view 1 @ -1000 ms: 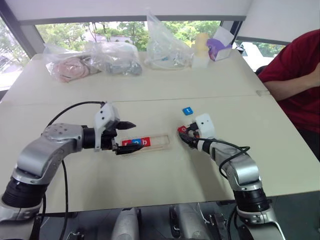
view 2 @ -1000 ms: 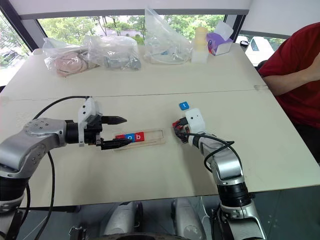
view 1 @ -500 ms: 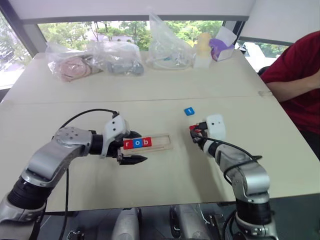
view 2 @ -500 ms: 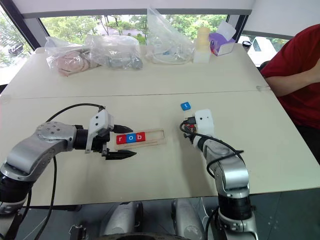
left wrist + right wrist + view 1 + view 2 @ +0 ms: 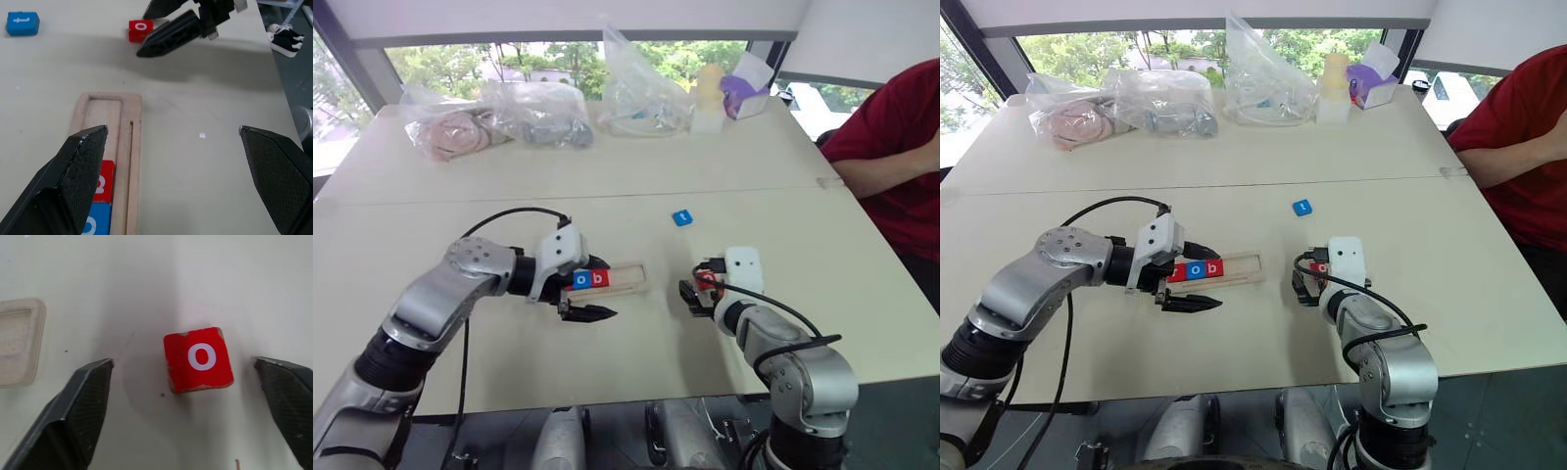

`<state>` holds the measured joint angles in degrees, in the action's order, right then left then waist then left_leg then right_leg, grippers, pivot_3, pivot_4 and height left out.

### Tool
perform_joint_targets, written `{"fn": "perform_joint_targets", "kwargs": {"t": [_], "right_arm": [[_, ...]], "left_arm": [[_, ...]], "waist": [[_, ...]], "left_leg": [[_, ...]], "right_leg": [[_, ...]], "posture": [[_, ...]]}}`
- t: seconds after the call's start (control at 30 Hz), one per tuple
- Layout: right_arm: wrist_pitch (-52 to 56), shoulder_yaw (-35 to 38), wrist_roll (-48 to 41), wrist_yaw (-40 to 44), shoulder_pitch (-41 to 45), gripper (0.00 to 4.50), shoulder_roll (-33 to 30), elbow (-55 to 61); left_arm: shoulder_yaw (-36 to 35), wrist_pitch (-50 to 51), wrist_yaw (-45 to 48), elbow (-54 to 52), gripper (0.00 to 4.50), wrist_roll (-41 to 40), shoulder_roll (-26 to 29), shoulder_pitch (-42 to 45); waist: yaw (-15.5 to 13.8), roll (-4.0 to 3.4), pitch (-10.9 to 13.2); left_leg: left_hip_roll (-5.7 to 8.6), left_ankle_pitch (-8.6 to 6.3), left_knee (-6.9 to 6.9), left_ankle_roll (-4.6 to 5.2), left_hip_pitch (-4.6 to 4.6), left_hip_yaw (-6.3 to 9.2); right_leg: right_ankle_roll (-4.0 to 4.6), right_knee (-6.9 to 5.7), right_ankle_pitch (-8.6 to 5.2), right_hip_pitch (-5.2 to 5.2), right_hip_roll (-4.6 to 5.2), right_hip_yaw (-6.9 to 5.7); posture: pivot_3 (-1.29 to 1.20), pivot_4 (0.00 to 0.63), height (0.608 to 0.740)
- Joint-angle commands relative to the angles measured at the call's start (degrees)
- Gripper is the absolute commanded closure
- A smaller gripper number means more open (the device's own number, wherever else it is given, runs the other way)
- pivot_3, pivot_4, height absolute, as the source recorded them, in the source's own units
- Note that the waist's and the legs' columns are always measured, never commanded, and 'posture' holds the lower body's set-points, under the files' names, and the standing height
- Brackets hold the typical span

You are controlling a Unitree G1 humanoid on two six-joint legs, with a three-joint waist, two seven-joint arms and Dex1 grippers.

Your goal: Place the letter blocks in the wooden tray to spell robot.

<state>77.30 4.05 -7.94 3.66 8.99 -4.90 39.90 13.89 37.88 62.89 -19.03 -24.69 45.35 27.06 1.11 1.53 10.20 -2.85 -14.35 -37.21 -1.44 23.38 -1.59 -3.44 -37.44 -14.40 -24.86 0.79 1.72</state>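
Note:
The wooden tray (image 5: 1239,264) lies mid-table holding a red tile (image 5: 1178,272), a blue "o" (image 5: 1196,269) and a red "b" (image 5: 1213,267) at its left end; its right end is bare. My left gripper (image 5: 1203,278) is open, one finger on each side of the tray over those tiles. A red "o" letter block (image 5: 198,357) rests flat on the table right of the tray. My right gripper (image 5: 183,361) is open around it, fingers (image 5: 83,401) clear of its sides. A blue "t" block (image 5: 681,217) lies farther back.
Clear plastic bags (image 5: 538,113) with contents, a pale bottle (image 5: 707,98) and a purple tissue box (image 5: 744,90) line the far side. A person in a red shirt (image 5: 901,147) sits at the right edge. A seam (image 5: 754,191) crosses the table.
My right gripper drew back toward me, opened and let go of the red "o" block, now on the table. My left gripper shifted right along the tray.

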Motion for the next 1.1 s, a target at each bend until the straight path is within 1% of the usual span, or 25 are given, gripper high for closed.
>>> {"fn": "perform_joint_targets", "kwargs": {"t": [0.03,0.07,0.1,0.13,0.2,0.23,0.3,0.33,0.4,0.47,0.53,0.67,0.77,0.87,0.97,1.0,1.07,1.1], "right_arm": [[-11.0,1.7,-0.9,8.4,1.0,0.05,-11.2,-1.1],[-15.8,1.2,-0.6,11.9,0.8,0.05,-15.8,-2.6],[-21.9,1.3,-1.9,18.7,0.2,0.05,-21.2,-4.5],[-26.7,2.3,-3.9,24.5,-0.5,0.05,-24.6,-6.2],[-34.0,6.1,-9.8,36.0,-1.4,0.05,-29.8,-10.8],[-38.3,6.4,-10.9,41.9,-1.9,0.05,-32.9,-13.4],[-45.9,4.7,-10.9,50.3,-1.3,0.05,-37.9,-19.9],[-50.5,2.8,-10.1,54.9,0.7,0.05,-40.0,-25.3],[-56.4,-0.1,-9.0,59.9,3.6,0.05,-41.8,-32.0],[-63.2,-4.0,-6.4,64.7,6.9,0.05,-42.8,-38.8],[-67.4,-7.5,-5.4,70.4,10.0,0.05,-42.9,-44.5],[-76.9,-12.5,-1.0,72.5,19.0,0.05,-38.7,-57.2],[-80.6,-14.2,0.4,73.9,21.9,0.05,-37.2,-61.9],[-86.8,-16.7,3.3,76.3,26.5,0.05,-35.5,-71.4],[-90.2,-17.8,4.4,78.9,30.0,0.05,-34.2,-78.9],[-91.4,-18.2,4.9,79.7,30.7,0.28,-33.9,-80.7],[-94.3,-18.9,5.9,80.8,31.6,0.92,-33.7,-83.9],[-95.2,-19.0,6.0,81.4,32.0,1.44,-33.6,-85.2]], "left_arm": [[-3.0,-0.4,0.7,-0.4,0.0,-0.3,1.9,-0.9],[-3.5,-0.5,0.8,-0.2,0.0,-0.4,2.3,-1.2],[-4.3,-0.3,1.0,0.0,0.0,-0.7,2.9,-1.6],[-5.0,-0.2,1.1,0.1,0.0,-1.1,3.2,-1.9],[-7.3,0.5,1.7,0.3,0.0,-2.9,3.8,-2.2],[-8.7,1.0,2.5,0.1,0.0,-4.3,4.2,-2.4],[-11.7,2.7,4.7,-0.9,0.0,-8.3,5.4,-3.3],[-12.9,3.5,6.3,-1.5,0.0,-10.0,6.6,-4.0],[-14.5,3.9,8.3,-1.9,0.0,-11.7,8.4,-5.3],[-14.8,3.4,8.9,-2.1,0.0,-11.5,9.9,-6.2],[-15.4,3.4,7.9,-2.5,0.0,-11.1,10.6,-6.9],[-17.7,5.0,2.0,-5.8,0.0,-11.1,9.6,-10.6],[-19.0,5.6,0.5,-7.8,0.0,-12.0,9.9,-13.2],[-21.1,7.1,-1.6,-10.0,0.0,-13.2,10.1,-15.5],[-22.4,7.7,-2.5,-11.1,0.0,-13.6,10.7,-16.7],[-22.7,7.9,-2.7,-11.5,0.0,-13.7,10.9,-17.1],[-23.2,8.1,-3.0,-11.9,0.0,-13.9,11.3,-17.7],[-23.3,8.2,-3.1,-12.2,0.0,-14.0,11.5,-18.0]], "waist": [[0.0,-0.02,0.0],[-0.1,-0.03,0.0],[0.0,-0.02,0.0],[-0.1,-0.04,0.0],[-0.1,0.02,0.0],[-0.1,0.01,0.0],[0.1,0.02,0.1],[0.3,0.01,0.1],[0.5,0.02,0.1],[0.8,0.01,0.1],[0.9,0.0,0.1],[1.4,-0.02,0.1],[1.3,-0.02,0.1],[1.2,-0.02,0.1],[1.2,-0.02,0.1],[1.2,-0.02,0.1],[1.2,-0.02,0.1],[1.2,-0.02,0.1]], "left_leg": [[0.02,0.0,0.01,0.0,0.0,-0.01],[0.02,0.0,-0.01,0.0,0.0,-0.02],[0.04,0.0,0.0,0.0,0.01,-0.03],[0.04,0.0,-0.01,0.0,0.01,-0.02],[0.02,-0.01,0.02,0.01,-0.02,0.0],[-0.01,-0.01,0.03,0.02,-0.04,0.04],[-0.02,-0.02,0.06,0.04,-0.05,0.04],[-0.04,-0.03,0.03,0.05,-0.06,0.03],[-0.04,-0.03,0.03,0.06,-0.1,0.0],[-0.04,-0.03,-0.01,0.06,-0.13,0.0],[-0.04,-0.03,-0.02,0.06,-0.15,0.02],[-0.03,-0.03,-0.04,0.06,-0.13,-0.01],[-0.03,-0.03,-0.01,0.06,-0.13,0.01],[-0.03,-0.03,-0.01,0.05,-0.12,0.02],[-0.03,-0.02,-0.06,0.05,-0.16,0.0],[-0.02,-0.02,-0.07,0.05,-0.17,0.0],[-0.03,-0.02,-0.07,0.04,-0.24,0.0],[-0.03,-0.02,-0.07,0.04,-0.26,0.0]], "right_leg": [[0.0,0.02,0.0,0.01,0.01,0.0],[0.01,0.06,-0.01,0.02,0.02,0.0],[0.02,0.1,-0.02,0.02,0.05,0.0],[0.01,0.14,-0.02,0.05,0.04,0.0],[-0.01,0.2,-0.03,0.11,0.0,-0.03],[-0.03,0.23,-0.03,0.15,-0.04,-0.06],[-0.05,0.23,-0.01,0.16,-0.05,-0.08],[-0.05,0.23,-0.01,0.16,-0.08,-0.07],[-0.03,0.23,-0.01,0.18,-0.07,-0.04],[-0.01,0.19,-0.01,0.19,-0.07,-0.04],[-0.01,0.16,-0.01,0.22,-0.07,-0.04],[-0.02,0.17,0.01,0.22,-0.04,-0.02],[-0.17,0.16,0.09,0.22,-0.04,-0.02],[-0.17,0.16,0.09,0.21,-0.04,-0.03],[-0.1,0.15,0.07,0.25,-0.02,-0.02],[-0.04,0.14,0.04,0.27,-0.01,-0.02],[-0.01,0.13,0.02,0.33,0.0,-0.02],[-0.01,0.13,0.02,0.36,0.0,-0.02]], "posture": [[0.0,0.15,0.738],[0.0,0.15,0.738],[0.0,0.15,0.738],[0.0,0.15,0.738],[0.0,0.15,0.738],[0.0,0.15,0.738],[0.0,0.15,0.738],[0.0,0.15,0.738],[0.0,0.15,0.738],[0.0,0.15,0.738],[0.0,0.15,0.738],[0.0,0.15,0.738],[0.0,0.15,0.738],[0.0,0.15,0.738],[0.0,0.15,0.738],[0.0,0.15,0.738],[0.0,0.15,0.738],[0.0,0.15,0.738]]}}
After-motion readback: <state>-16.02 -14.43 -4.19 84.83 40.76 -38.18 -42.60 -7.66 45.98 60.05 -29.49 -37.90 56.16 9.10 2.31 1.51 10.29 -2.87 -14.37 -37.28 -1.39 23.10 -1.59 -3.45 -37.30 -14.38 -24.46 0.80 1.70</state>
